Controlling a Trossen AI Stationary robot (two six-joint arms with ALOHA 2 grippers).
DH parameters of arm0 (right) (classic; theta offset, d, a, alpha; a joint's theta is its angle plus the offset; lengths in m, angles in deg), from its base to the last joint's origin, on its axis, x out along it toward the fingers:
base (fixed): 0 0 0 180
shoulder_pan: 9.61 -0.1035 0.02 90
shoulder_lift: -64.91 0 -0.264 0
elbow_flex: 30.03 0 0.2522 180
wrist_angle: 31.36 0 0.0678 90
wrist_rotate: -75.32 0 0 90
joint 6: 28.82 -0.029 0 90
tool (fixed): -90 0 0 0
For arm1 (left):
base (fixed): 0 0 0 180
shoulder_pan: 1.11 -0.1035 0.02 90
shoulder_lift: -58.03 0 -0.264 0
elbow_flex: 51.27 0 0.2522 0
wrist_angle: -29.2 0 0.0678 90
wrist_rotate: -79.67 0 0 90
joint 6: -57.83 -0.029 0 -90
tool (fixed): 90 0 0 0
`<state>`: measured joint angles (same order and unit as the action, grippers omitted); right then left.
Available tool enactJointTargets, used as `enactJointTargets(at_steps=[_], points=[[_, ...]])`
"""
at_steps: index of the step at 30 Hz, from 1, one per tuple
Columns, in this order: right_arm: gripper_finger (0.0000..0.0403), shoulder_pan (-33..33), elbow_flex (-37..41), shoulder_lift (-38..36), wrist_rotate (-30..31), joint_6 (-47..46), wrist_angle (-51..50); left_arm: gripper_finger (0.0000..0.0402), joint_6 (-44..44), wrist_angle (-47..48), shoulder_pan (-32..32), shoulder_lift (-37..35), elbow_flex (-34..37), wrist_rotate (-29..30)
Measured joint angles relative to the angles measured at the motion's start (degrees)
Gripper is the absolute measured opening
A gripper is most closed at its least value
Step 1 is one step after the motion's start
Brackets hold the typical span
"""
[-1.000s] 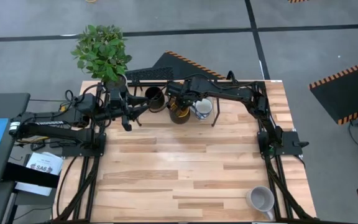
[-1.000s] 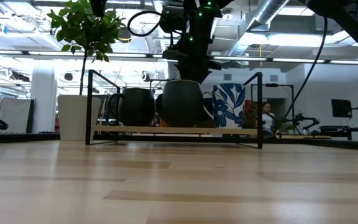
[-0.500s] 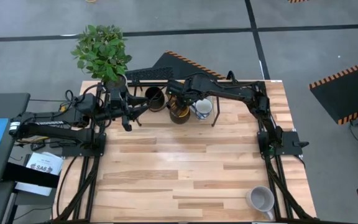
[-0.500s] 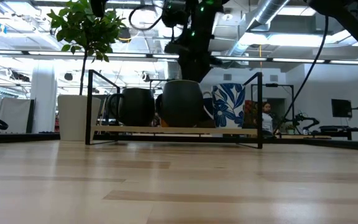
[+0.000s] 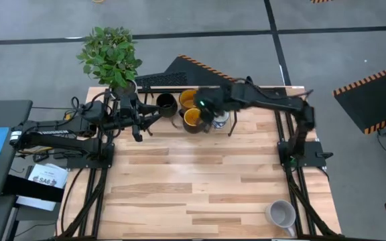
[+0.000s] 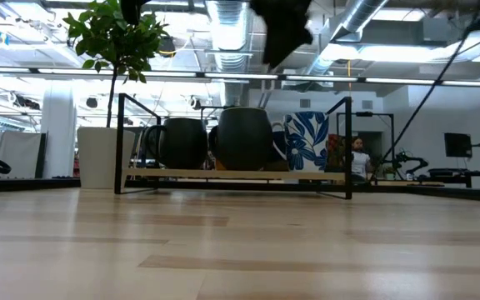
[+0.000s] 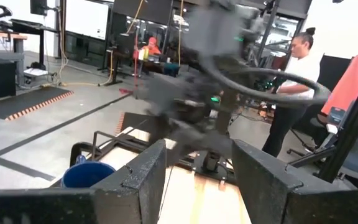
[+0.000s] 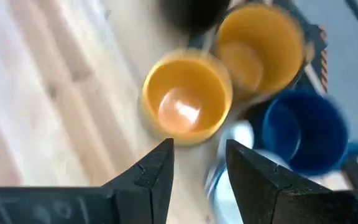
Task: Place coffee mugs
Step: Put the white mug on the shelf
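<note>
A low wire rack [image 5: 232,127] stands at the table's far edge with several mugs on its shelf. In the right wrist view there are two yellow-inside mugs [image 8: 187,98] [image 8: 257,50], a dark blue mug [image 8: 303,130] and a black mug [image 8: 194,12]. The white mug with bluish marks [image 6: 307,142] stands at the row's right end. A light grey-white mug [image 5: 281,214] lies near the table's near right corner. My right gripper [image 8: 199,146] hovers open above the rack [image 5: 208,112]. My left gripper [image 7: 197,146] waits open at the rack's left end [image 5: 139,127].
A white plant pot [image 6: 98,157] with a leafy plant [image 5: 110,57] stands at the far left corner beside the rack. A bare stretch of wooden table [image 5: 200,181] lies between the rack and the near edge. People [image 7: 294,68] show in the room beyond.
My right gripper has risen from just above the front yellow-inside mug, clear of the rack, and shifted a little toward the table's right edge, its arm swinging right. The mug stays upright on the rack shelf.
</note>
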<state>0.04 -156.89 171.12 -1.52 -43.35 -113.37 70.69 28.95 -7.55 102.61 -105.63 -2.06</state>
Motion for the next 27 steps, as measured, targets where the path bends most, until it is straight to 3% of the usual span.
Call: enactJointTargets(at_steps=[3, 8, 14, 20, 27], points=[[0.017, -3.5, 9.7, -6.3, 0.0, -1.8, 1.9, 0.0166, 0.0, 0.1, 0.0, 0.0, 0.0, 0.0], [0.0169, -9.8, 29.4, -19.0, -3.5, -12.7, 6.6, 0.0166, -0.2, 0.2, 0.0, 0.0, 0.0, 0.1], [0.0169, -18.1, 46.2, -33.0, -7.4, -23.9, 23.4, 0.0166, 0.2, 1.1, 0.0, 0.0, 0.0, -0.1], [0.0168, -22.3, 52.5, -40.0, -0.8, -23.2, 43.9, 0.0166, 0.2, 1.6, 0.0, 0.0, 0.0, -0.3], [0.0166, -21.4, 52.5, -40.8, 1.7, -19.7, 47.4, 0.0166, 0.3, 1.7, 0.0, 0.0, 0.0, -0.3]])
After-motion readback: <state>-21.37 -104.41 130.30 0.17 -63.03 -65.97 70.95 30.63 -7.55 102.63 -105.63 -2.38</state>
